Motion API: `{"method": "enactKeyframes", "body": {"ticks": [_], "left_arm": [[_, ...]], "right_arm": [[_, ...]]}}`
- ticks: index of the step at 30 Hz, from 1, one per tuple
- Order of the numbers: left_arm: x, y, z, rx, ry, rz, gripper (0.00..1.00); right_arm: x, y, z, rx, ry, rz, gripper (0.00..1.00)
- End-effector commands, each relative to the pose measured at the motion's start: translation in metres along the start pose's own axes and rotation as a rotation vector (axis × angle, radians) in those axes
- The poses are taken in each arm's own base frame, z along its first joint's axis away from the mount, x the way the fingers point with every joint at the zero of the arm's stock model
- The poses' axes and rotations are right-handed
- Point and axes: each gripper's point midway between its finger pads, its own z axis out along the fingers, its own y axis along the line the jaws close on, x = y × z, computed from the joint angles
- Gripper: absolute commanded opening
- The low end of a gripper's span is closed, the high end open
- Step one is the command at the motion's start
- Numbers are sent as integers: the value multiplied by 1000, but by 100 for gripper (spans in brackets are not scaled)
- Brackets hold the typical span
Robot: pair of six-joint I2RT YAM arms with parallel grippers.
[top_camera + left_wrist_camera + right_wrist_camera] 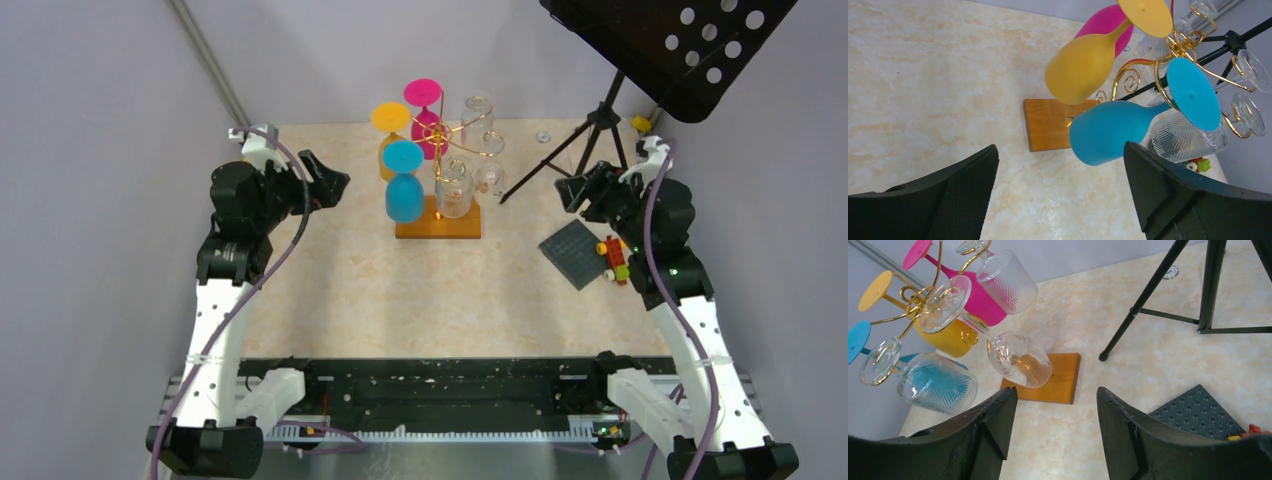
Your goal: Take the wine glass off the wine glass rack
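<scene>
Gold wire rack [437,227] holding apparently six glasses [404,192], left fingers [960,200] and right fingers [990,432] both spread, empty.

**Cut off, covered or too small, around the wine glass rack [450,228]**

From above, the blue glass [404,195] and a clear glass [453,190] cover the far part of the rack's base. The music stand [640,40] runs off the top edge. A ring-like speck [543,134] on the far bench [350,290] is too small to name. In the left wrist view, the pink glass [1103,22] sits mostly behind the yellow glass [1083,65]. In the right wrist view, the left edge clips the blue glass's foot. The studded plate [1193,407] slips behind a finger of the right hand [1055,395].
</scene>
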Motion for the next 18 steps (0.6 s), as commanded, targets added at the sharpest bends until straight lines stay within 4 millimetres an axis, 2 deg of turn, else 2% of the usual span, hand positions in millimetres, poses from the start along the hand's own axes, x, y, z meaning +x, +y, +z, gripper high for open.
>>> {"method": "enactKeyframes", "body": {"ticks": [1,7,13,18], "left_arm": [[-11,-18,-9,76,-47,0,99],[-10,-26,-8,121,-43,-15,99],[-3,-55,-14,301,-17,-7,99],[-2,-63,-21,344,-18,12,99]], "right_arm": [[-13,10,-1,-54,-55,22,63],[-7,28,-3,-148,-23,65,63],[1,53,-3,-302,0,154,66],[6,71,-2,-403,13,214,66]]}}
